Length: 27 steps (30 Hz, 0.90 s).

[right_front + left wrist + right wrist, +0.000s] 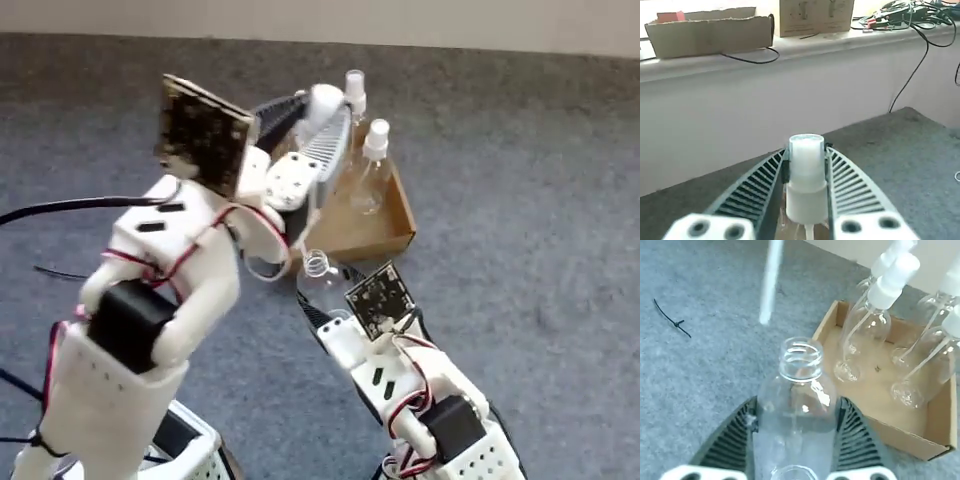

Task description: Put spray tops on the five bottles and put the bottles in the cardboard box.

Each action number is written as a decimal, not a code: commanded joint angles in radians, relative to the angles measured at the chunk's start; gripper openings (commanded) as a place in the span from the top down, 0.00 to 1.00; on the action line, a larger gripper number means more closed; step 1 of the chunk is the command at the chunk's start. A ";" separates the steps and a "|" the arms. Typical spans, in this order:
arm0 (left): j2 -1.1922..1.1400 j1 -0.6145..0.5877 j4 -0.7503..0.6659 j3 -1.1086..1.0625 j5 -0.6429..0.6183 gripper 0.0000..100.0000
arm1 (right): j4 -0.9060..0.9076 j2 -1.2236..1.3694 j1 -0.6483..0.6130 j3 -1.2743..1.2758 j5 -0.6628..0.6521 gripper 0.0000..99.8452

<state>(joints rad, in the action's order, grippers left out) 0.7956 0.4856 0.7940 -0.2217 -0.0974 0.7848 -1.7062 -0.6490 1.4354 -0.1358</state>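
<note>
Grey carpeted worktop [520, 150], cardboard box [920, 445] just beyond right end effector [797, 407], capped bottles [865, 330] standing inside. Same end effector closed on body of uncapped bottle [799, 390], neck clear past fingertips. Other side: left end effector [807, 152] pinching spray top [806, 185] by collar, tube [771, 280] hanging above and just off bottle mouth. Looks clear, rigid, slick, light: grip mid-body, keep squeeze modest. Thin tube probably flexes, needs centring.

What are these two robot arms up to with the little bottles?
The left arm's fingers hold a spray top, its tube hanging near the open neck of a bottle gripped in the right arm's fingers. Capped bottles already stand in the cardboard box beside it.
</note>
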 commanded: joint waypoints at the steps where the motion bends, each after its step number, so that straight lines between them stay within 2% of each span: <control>1: 0.004 0.036 -0.080 -0.047 0.038 1.00 | 0.004 -0.015 -0.007 -0.008 0.009 1.00; 3: 0.004 0.036 -0.089 -0.062 0.072 1.00 | 0.004 -0.015 -0.007 -0.008 0.009 1.00; 23: 0.002 0.035 -0.095 -0.087 0.077 1.00 | 0.004 -0.016 -0.007 -0.005 0.011 1.00; 27: 0.002 0.031 -0.140 -0.093 0.077 1.00 | 0.004 -0.016 -0.007 -0.005 0.011 1.00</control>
<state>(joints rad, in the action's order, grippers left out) 0.7940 0.5071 0.7204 -0.3122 -0.0299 0.7864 -1.7077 -0.6490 1.4354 -0.1358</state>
